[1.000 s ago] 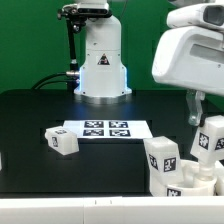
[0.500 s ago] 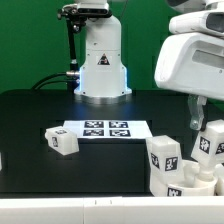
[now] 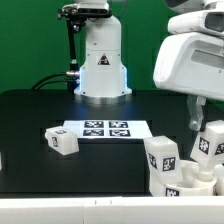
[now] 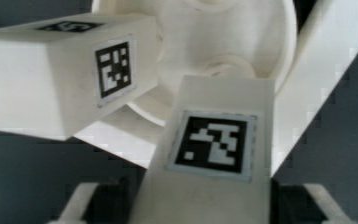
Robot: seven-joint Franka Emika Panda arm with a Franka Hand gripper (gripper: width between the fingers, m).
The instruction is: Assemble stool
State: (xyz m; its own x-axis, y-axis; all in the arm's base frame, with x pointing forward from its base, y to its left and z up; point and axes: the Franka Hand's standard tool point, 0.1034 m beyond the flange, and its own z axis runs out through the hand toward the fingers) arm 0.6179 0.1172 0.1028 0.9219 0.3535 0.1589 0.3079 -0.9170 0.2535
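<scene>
- The gripper has dipped a touch over the last second and now sits steady at the exterior view's right. The held leg came down with it, so the jaws look clamped on that leg.
- That drop suggests the leg is being set into the seat, which lies low at the exterior view's right, under the arm.
- Only the exterior view shows the wider table, with the marker board and a loose leg just beside it, not yet fitted.
- Both views show the held leg close against the seat's curved face, with a neighbour leg just beside it. The joint itself is hidden.
</scene>
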